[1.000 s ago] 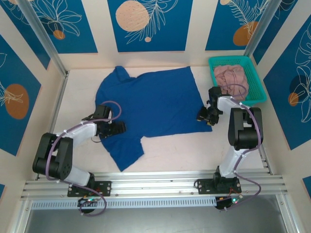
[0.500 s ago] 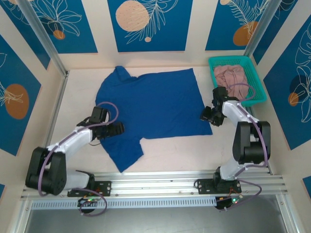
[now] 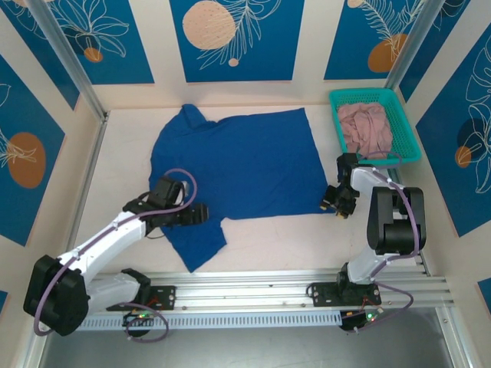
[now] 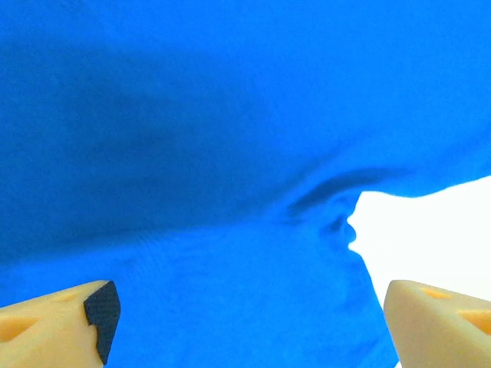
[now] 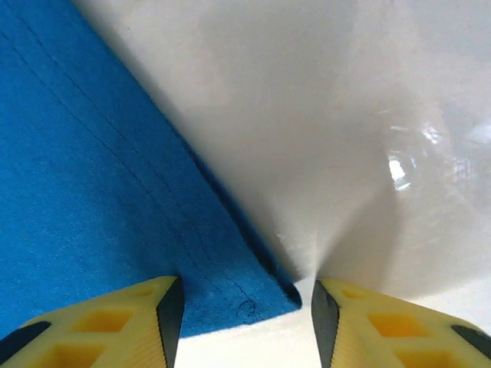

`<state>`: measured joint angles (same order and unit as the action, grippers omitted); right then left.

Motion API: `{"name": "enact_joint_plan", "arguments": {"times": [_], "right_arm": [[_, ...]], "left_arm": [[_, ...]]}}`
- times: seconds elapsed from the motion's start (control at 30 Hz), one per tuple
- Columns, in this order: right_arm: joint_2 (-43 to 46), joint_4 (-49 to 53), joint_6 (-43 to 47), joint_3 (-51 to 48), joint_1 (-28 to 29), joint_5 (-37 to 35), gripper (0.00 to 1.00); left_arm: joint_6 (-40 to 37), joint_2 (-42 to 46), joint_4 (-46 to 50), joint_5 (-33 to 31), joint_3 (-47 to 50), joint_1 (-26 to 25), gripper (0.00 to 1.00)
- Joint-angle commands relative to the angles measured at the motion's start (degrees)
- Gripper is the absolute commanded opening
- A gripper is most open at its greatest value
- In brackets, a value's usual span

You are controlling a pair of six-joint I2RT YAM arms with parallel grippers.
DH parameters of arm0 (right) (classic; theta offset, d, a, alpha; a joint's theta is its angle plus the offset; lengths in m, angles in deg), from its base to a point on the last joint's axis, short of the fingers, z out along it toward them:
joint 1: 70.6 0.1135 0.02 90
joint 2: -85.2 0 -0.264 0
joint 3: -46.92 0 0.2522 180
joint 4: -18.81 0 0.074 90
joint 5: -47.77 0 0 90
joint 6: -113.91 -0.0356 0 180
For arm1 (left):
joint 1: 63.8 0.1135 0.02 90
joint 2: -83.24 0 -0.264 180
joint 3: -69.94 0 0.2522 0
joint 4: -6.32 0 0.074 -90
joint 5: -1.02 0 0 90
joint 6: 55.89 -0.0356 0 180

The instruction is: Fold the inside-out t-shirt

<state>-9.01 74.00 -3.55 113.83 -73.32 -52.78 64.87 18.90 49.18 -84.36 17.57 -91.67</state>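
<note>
1. The inside-out t-shirt (image 3: 245, 165) is seen spread flat on the table (image 3: 123, 161), with its collar towards the left wall and its hem towards the right. One short sleeve (image 3: 196, 238) is pointed at the near edge.
2. A teal basket (image 3: 411, 136) with a pink garment (image 3: 367, 126) in it is set at the far right, apart from the shirt. It is judged to play no part in this step.
3. The left gripper (image 3: 201, 213) is held low over the cloth where the near sleeve joins the body. In the left wrist view its jaws are spread wide, and nothing is gripped. The underarm notch (image 4: 349, 230) is seen ahead and to the right of them.
4. The right gripper (image 3: 331, 201) is placed at the near corner of the hem. In the right wrist view its jaws are parted on either side of the hem corner (image 5: 276, 295), which lies flat on the table between them and is not pinched.
5. The step in hand is judged to be the taking of two grasp points along the near side, before the first fold. No fold is made yet.
6. For the next move, the left jaws need to be lowered to the table and both pairs closed on the cloth.
7. Care is called for at the right, where the thin corner could be missed or pushed away.
8. At the left, a pinch of flat cloth has to be gathered, so a slip is possible.
</note>
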Motion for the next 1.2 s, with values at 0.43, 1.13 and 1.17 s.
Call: {"name": "enact_joint_plan", "arguments": {"times": [0.43,1.13,1.17], "right_arm": [[3.01,-3.37,0.14,0.49,0.21,2.46,0.00],[4.83,-3.99,1.02,-0.15,0.32,3.87,0.00],[4.92,-3.91,1.02,-0.15,0.34,3.78,0.00]], "left_arm": [[17.96,9.80,22.76,-8.92,5.73,-16.23,0.63],[24.50,0.59,10.38,-1.97,11.76,-25.57,0.41],[24.65,0.36,10.04,-1.86,12.01,-25.78,0.38]]}}
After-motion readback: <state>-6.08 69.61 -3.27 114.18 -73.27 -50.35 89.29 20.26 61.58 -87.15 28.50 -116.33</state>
